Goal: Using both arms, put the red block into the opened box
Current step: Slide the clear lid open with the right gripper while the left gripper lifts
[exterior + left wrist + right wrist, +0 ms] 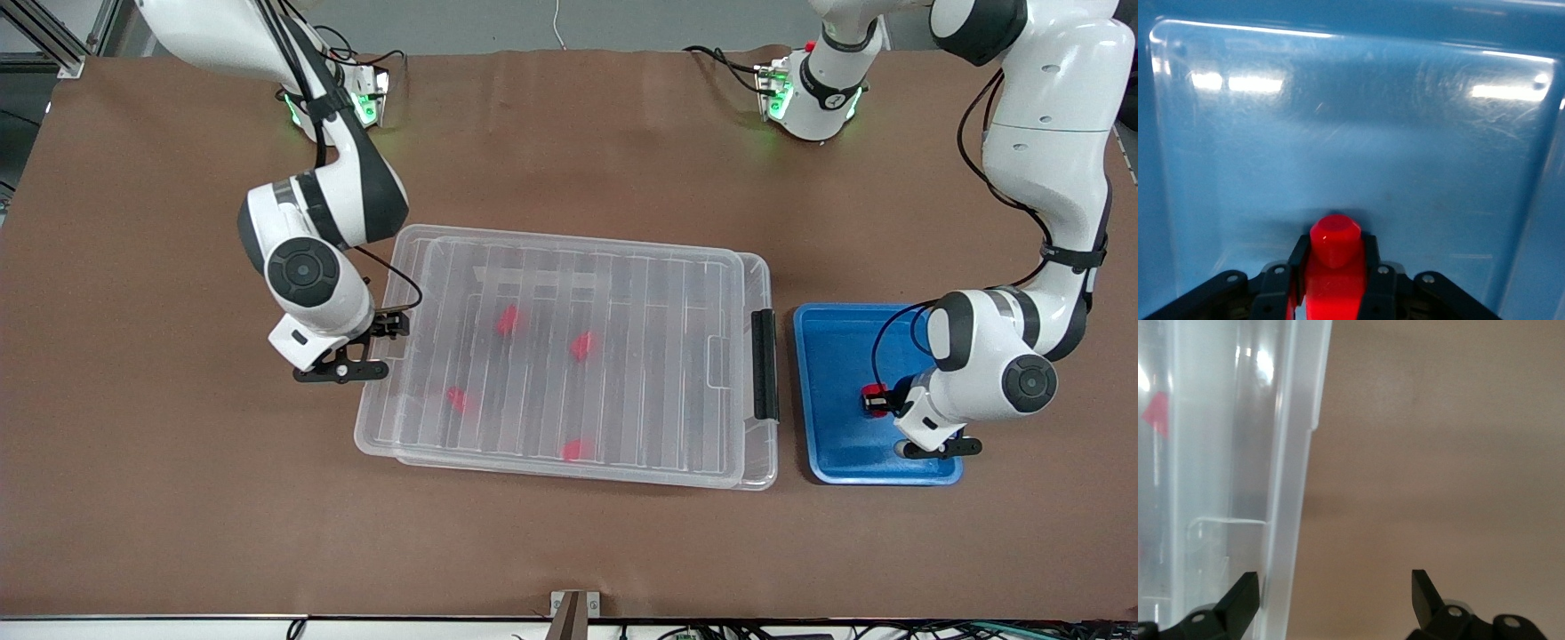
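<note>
Left gripper (pixel 876 402): down inside the blue tray (pixel 827 356), fingers clamped on the red block (pixel 874 392); in the left wrist view the black fingers (pixel 1300 263) press both sides of the block (pixel 1334 257), its stepped end poking out past the tips.
Red block: in the tray, near its middle, held by the left gripper; whether it is lifted off the tray floor I cannot tell.
Blue tray: just beside the box's latch end, toward the left arm's end of the table.
Box (pixel 569 356): centre of the table, ribbed lid (pixel 622 293) on, black latch (pixel 764 364) at 3 o'clock of the box in the front view.
Other red pieces (pixel 508 320): four, blurred through the lid.
Right gripper (pixel 391 324): spread wide, holding nothing, at the box's end edge, 9 o'clock of the box; right wrist view shows one fingertip (pixel 1245 597) by the box rim (pixel 1295 487), the other over the brown table (pixel 1438 453).
</note>
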Motion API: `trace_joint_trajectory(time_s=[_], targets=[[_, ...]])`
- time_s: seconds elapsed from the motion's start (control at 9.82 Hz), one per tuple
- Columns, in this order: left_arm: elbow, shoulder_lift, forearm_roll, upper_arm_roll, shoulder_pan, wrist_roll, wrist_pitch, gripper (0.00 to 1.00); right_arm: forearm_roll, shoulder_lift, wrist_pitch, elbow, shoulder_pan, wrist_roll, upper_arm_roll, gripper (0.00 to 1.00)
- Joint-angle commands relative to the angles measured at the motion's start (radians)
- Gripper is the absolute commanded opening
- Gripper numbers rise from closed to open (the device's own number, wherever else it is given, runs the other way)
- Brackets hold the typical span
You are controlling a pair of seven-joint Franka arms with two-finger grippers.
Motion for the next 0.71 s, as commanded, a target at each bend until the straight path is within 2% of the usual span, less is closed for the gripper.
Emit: trace_joint_trajectory(time_s=[0.0, 0.2, 0.41, 0.61], targets=[[0.003, -0.057, 0.015, -0.010, -0.013, -0.014, -0.095, 0.00, -0.019, -0.048, -0.021, -0.041, -0.060, -0.047, 0.008, 1.00], [0.059, -0.116, 0.012, -0.032, -0.027, -0.017, -0.209, 0.00, -0.065, -0.048, -0.043, -0.041, -0.095, -0.076, 0.008, 1.00], [0.087, -0.183, 0.015, -0.126, -0.030, -0.084, -0.327, 0.00, -0.068, -0.048, -0.051, -0.040, -0.144, -0.134, 0.008, 1.00], [0.089, -0.219, 0.017, -0.199, -0.083, -0.239, -0.364, 0.00, -0.068, -0.051, -0.055, -0.036, -0.198, -0.218, 0.008, 1.00]])
